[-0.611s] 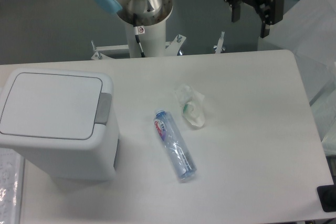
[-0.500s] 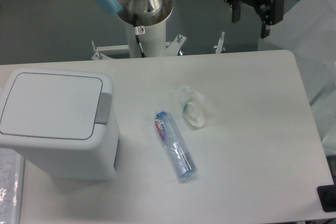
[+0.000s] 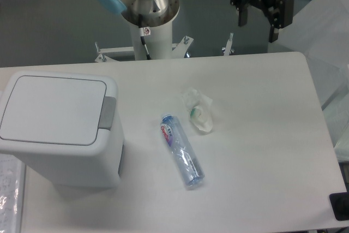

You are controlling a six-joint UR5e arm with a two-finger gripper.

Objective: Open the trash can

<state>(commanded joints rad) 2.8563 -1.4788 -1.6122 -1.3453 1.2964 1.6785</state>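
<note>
Camera view from above a white worktop [image 3: 262, 135]. Trash can [image 3: 57, 129] at the near left: large, white, boxy, rounded at the corners, flat rectangular lid [image 3: 53, 109] shut and lying level, grey push-button tab [image 3: 107, 113] on its right edge, facing the middle of the worktop. Hand [image 3: 258, 23] at the far right, up beyond the back edge of the worktop, hanging over the grey floor rather than over the surface; black, two fingers [image 3: 272, 25] pointing down and spread apart, released, nothing between them. Well apart from the trash can, diagonally across the worktop from it: can at near left, hand at far right, no contact with lid or tab.

Between the two, near the middle: clear plastic bottle [image 3: 181, 150] lying on its side, red-and-white label toward its far end, slanting from upper left to lower right. Just beyond it, close but not touching, crumpled whitish wrapper [image 3: 198, 111] with a spot of green. Behind the back edge, silver arm base [image 3: 148, 9] with a light-blue joint cap, on a white column. Translucent plastic sheeting [image 3: 327, 31] along the right side. Small dark object [image 3: 339, 207] at the lower right corner, not identifiable.
</note>
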